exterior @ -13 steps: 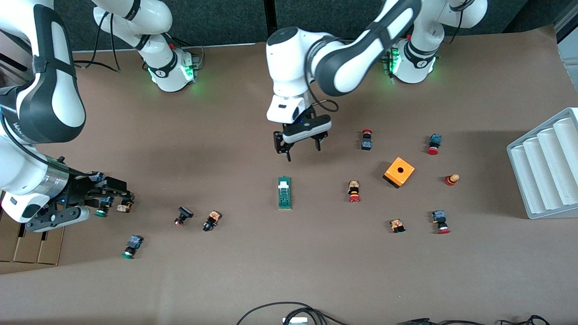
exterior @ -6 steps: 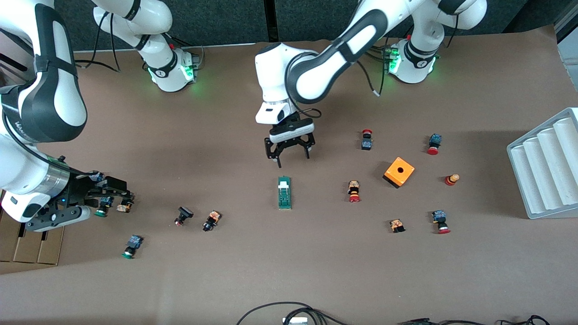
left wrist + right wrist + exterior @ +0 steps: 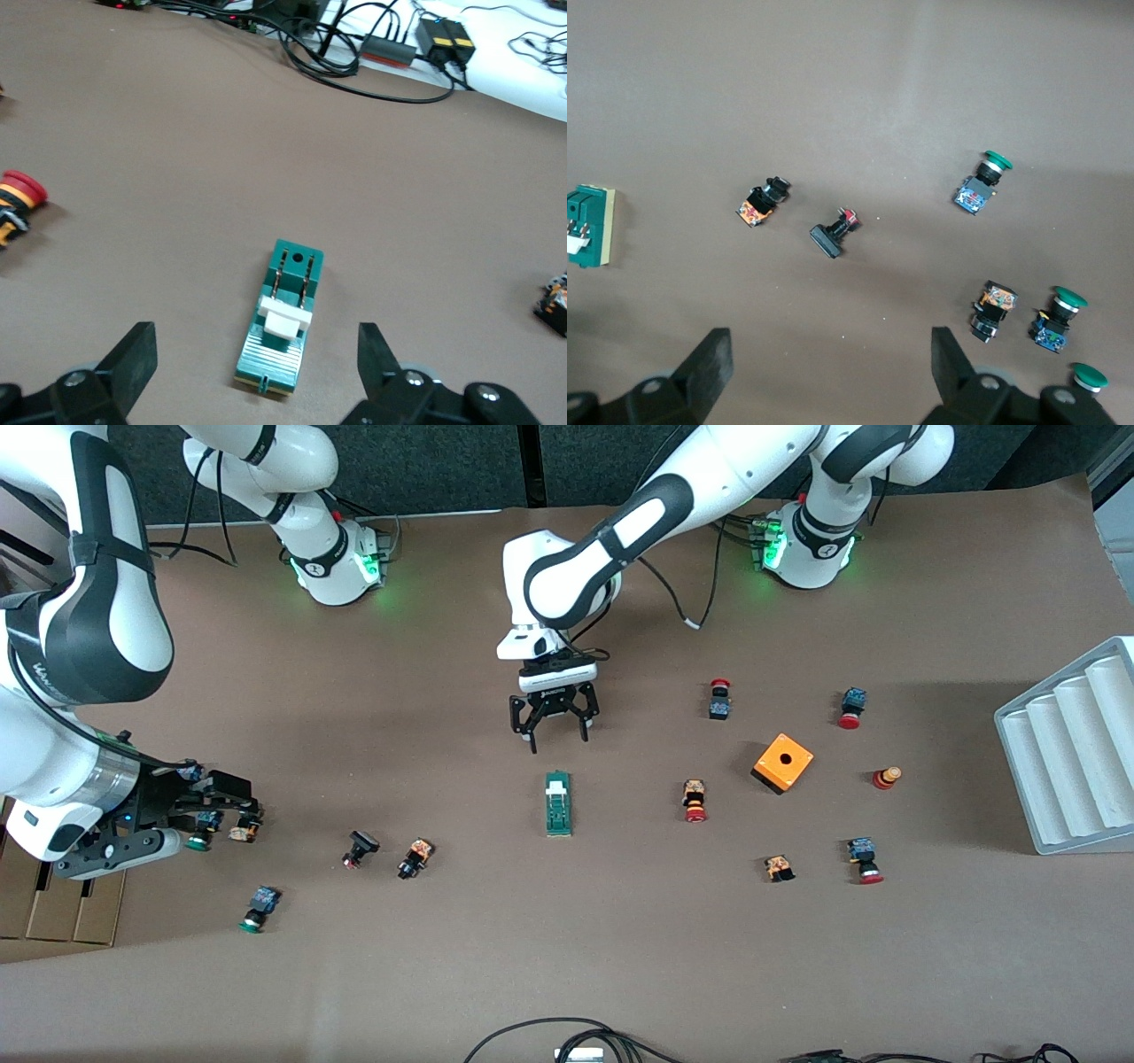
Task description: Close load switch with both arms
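The load switch (image 3: 558,804) lies flat near the middle of the table (image 3: 567,957), its long side running toward the front camera. It is a narrow green block with a white handle (image 3: 285,320) seated across it, closer to the end that points at the arm bases. Nothing touches it.

The left gripper (image 3: 550,729) hangs over bare table just on the base side of the switch, its fingers spread wide and empty. In the left wrist view the switch (image 3: 282,317) sits between the two black fingers (image 3: 131,361), clear of both.

The right gripper (image 3: 232,810) is near the table's edge at the right arm's end, over a small cluster of push buttons (image 3: 221,825); it too stands wide open and holds nothing. The right wrist view shows more buttons (image 3: 983,186) spread on the table, and nearly the whole switch (image 3: 589,227) at the edge of that view.

Toward the left arm's end of the table an orange box (image 3: 783,762) with a round hole on top stands among several red-capped buttons (image 3: 695,801). A white ribbed tray (image 3: 1067,748) sits at that end's edge. Two further buttons (image 3: 415,857) lie between the switch and the right gripper, and a green-capped one (image 3: 257,909) lies nearer the front camera than that gripper. Cables (image 3: 549,1036) run along the table's front edge.
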Robot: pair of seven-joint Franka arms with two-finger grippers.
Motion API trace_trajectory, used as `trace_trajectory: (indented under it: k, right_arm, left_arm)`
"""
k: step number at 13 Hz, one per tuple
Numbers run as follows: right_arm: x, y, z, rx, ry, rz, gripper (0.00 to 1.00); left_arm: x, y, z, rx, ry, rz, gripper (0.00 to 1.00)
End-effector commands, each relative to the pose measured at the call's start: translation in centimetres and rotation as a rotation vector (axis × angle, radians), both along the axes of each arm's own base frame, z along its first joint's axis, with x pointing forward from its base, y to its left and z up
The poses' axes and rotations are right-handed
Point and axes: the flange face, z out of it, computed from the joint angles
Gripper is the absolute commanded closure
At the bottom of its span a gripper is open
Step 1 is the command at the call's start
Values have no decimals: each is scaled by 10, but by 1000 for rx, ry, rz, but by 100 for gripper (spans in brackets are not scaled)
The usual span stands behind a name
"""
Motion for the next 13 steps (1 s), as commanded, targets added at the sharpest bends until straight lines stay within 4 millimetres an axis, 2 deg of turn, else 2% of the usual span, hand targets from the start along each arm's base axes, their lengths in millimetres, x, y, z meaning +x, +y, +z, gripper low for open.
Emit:
trace_trajectory:
  k: [1, 4, 6, 9, 11, 12, 13]
  right_arm:
    - [-1, 0, 4, -24, -3, 2, 0]
    - [-1, 0, 4, -24, -3, 2, 0]
    - [-1, 0, 4, -24, -3, 1, 0]
    - [-1, 0, 4, -24, -3, 2, 0]
    - [-1, 0, 2, -24, 0, 4, 0]
    - [-1, 1, 3, -24, -2, 5, 0]
    - [-1, 1, 2, -24, 0, 5, 0]
  left_arm:
    - [-15, -4, -30, 14, -75, -27, 0]
    - [-23, -2, -74, 71, -194, -59, 0]
    - [-23, 1, -89, 28, -247, -40, 0]
    - [-25, 8, -115, 72, -285, -64, 0]
    - [-47, -4, -128, 85, -296, -105, 1]
    - [-35, 0, -136, 112, -322, -97, 1]
    - [-38, -5, -142, 118, -336, -120, 1]
